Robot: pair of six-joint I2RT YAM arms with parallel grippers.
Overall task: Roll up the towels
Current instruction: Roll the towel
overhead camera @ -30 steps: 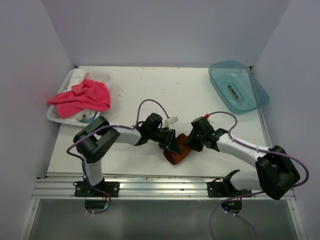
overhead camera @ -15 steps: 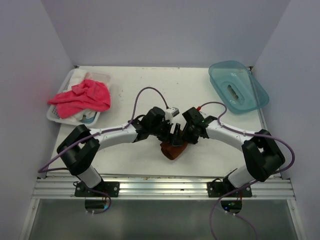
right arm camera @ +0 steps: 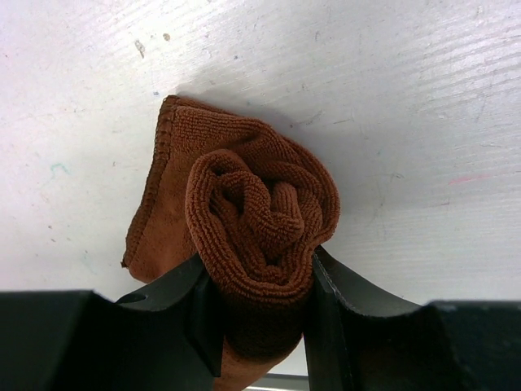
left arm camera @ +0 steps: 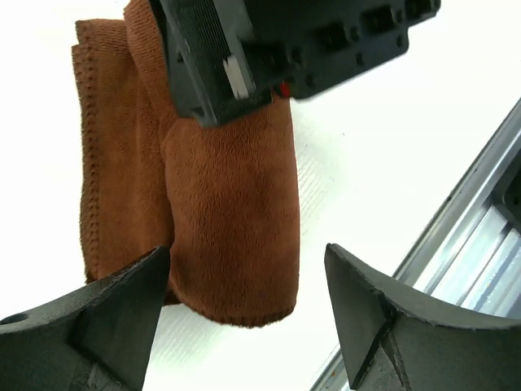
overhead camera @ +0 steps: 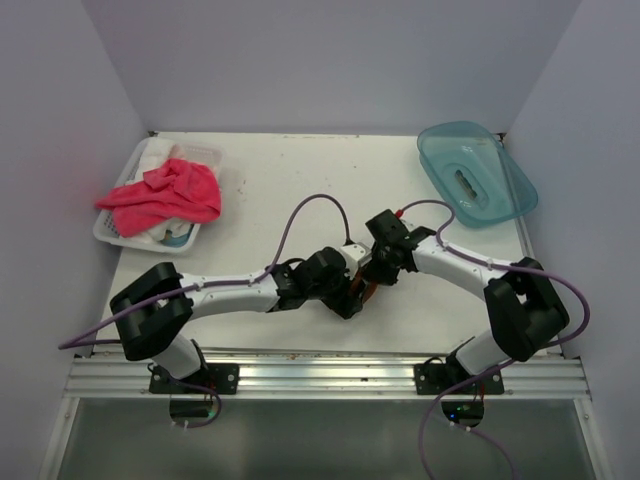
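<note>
Left claw [left arm camera: 247,254] sprang open; right claw [right arm camera: 259,269] clamps the rolled towel [right arm camera: 244,204].

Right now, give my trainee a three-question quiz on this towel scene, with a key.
1. True or false: the right jaws are shut on the rolled brown towel.
2. The pink towel lies: A) in the teal tray; B) over the white basket; C) in the right jaws.
3. Fill in: the left jaws are ____ beside the brown towel.
Key: 1 true; 2 B; 3 open.
</note>
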